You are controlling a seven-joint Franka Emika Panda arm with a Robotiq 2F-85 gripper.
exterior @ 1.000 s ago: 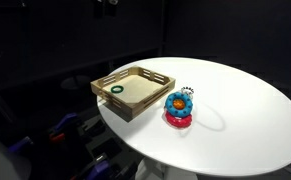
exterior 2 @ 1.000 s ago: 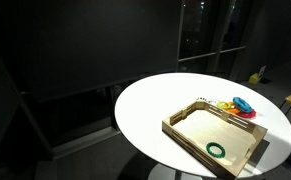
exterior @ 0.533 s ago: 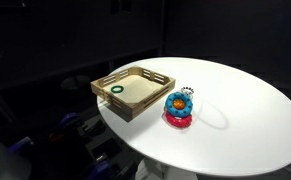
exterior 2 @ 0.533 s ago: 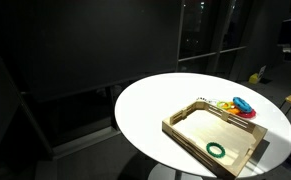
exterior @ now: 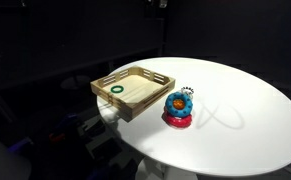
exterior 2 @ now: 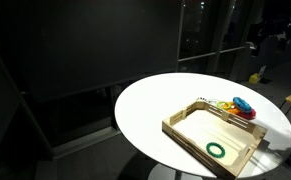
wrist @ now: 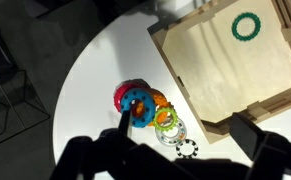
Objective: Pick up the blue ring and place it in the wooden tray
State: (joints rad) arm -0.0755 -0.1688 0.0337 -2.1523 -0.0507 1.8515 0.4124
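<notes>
The blue ring (exterior: 176, 103) lies on a larger red ring (exterior: 178, 121) on the round white table, right beside the wooden tray (exterior: 126, 109). Both exterior views show it; in another exterior view the blue ring (exterior 2: 243, 102) sits behind the tray (exterior 2: 185, 133). In the wrist view the blue ring (wrist: 140, 104) lies left of the tray (wrist: 225, 75). My gripper (wrist: 182, 118) is open and empty, high above the rings. Its left finger lines up with the blue ring and its right finger with the tray's corner. In an exterior view the gripper (exterior: 157, 4) only just shows at the top edge.
A thin dark green ring (wrist: 246, 26) lies inside the tray. Orange, light green (wrist: 166, 118), clear and small black (wrist: 188, 148) rings lie in a row beside the blue ring. The table edge (wrist: 70, 90) curves close on the left, with dark floor beyond.
My arm has moved right along the top of an exterior view, towards a spot above the rings. Its shadow on the table beside the rings has grown. No object has moved.
</notes>
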